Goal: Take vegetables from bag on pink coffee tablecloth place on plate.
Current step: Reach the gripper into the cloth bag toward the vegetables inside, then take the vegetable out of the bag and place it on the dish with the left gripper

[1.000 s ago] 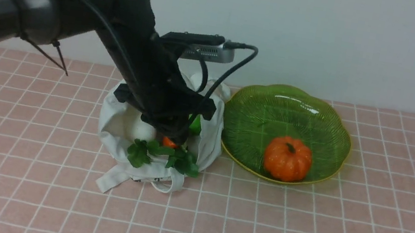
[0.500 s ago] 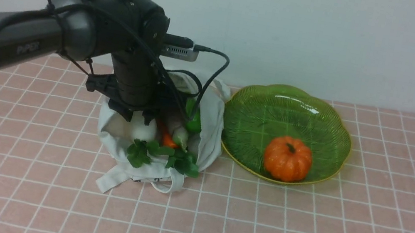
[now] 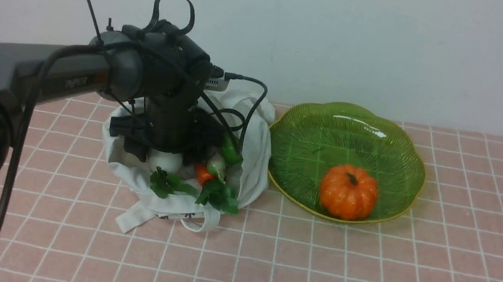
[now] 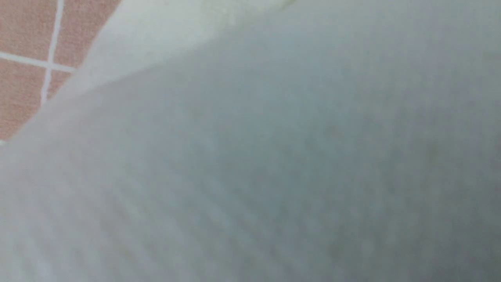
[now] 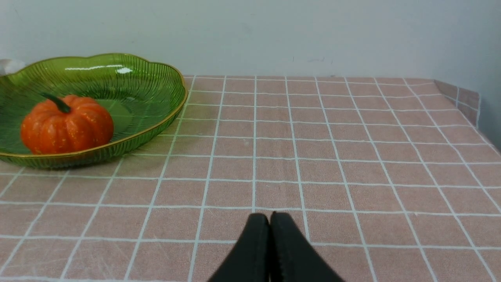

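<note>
Two tools serve this table, and only the left one shows in the front view. The left arm (image 3: 53, 72) reaches in from the left side and turns its wrist straight down, so the left tool (image 3: 166, 144) stands sunk in the mouth of the bag (image 3: 253, 161). The wrist body partly hides its fingers, and its own camera sees only blurred off-white cloth pressed close, with a corner of the tablecloth (image 4: 23, 58). This tool is wide open, but whether it is holding anything cannot be told.

Directly beneath the left tool, toward the camera, lies the white radish (image 3: 165, 161). Just right of the tool sit the small orange carrot (image 3: 203, 174) and a green vegetable (image 3: 231, 150), all inside the bag. Green leaves (image 3: 216, 196) spill over the bag's near edge below the tool, and a flat strap (image 3: 136, 219) trails onto the pink checked cloth.

Further right of the left tool, touching or nearly touching the bag's side, rests the green plate (image 3: 385, 133). It carries one orange pumpkin (image 3: 348, 192) near its front rim.

The right tool (image 5: 269, 219), seen only from its own wrist, has its fingers pressed together on nothing. It hangs low over bare tablecloth, with the plate ahead of it and well to its left.
</note>
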Available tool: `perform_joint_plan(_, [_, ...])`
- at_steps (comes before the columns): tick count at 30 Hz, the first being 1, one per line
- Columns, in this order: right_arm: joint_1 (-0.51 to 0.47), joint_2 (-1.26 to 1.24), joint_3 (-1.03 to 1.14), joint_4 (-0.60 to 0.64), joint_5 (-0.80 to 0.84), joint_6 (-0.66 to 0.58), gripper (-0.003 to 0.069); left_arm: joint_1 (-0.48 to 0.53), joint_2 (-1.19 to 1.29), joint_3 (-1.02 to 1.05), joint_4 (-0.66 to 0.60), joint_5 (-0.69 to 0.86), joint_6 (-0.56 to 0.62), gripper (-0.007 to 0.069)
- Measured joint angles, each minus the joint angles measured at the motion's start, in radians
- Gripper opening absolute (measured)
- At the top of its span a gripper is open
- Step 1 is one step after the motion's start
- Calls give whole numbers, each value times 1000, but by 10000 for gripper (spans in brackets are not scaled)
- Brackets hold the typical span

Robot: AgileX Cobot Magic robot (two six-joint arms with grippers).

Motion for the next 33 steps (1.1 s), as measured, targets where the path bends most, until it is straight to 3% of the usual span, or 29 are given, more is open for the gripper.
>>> perform_joint_plan(4, [0,0,0,0,0,0,-15,-5,0,-17,0,29,4,456])
perform_joint_plan(11, [0,0,0,0,0,0,-15,-48,-71,-110,-38,223,154,456])
perform_joint_plan(14, [0,0,0,1,0,0,-15,-66,-120,-159,-125,317,250,456])
perform_joint_plan(22, [0,0,0,1,0,0,-15,-109,-135,-232,-373,343,465,456])
perform_joint_plan(27, [0,0,0,2,0,0,-15,-182,-121,-261,-452,223,612,456])
perform_joint_plan(33, [0,0,0,2,0,0,-15,-194,-41,-281,-441,-54,614,456])
